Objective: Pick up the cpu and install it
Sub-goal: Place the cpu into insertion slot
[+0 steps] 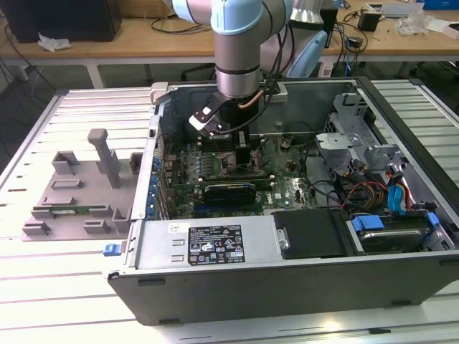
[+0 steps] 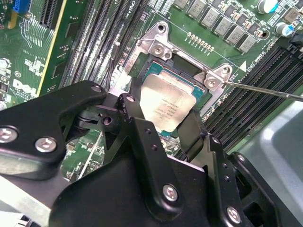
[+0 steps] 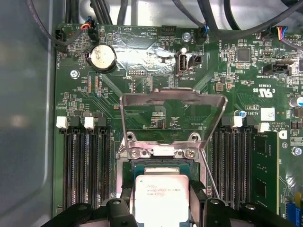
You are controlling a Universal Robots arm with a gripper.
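Cpu (image 2: 166, 105): lies flat, silver top upward, over the open socket (image 2: 158, 45); whether it is seated cannot be told. It is square with no long axis, and its edges run parallel with the socket frame.

Jaws: clenched on the cpu at two opposite edges.

Load plate (image 3: 173, 100): raised.

In the exterior view the arm (image 1: 237, 50) reaches down into the computer case (image 1: 215, 287) on the counter (image 1: 43, 287). A grey fixture (image 1: 79, 193) lies at 9 o'clock from the case.
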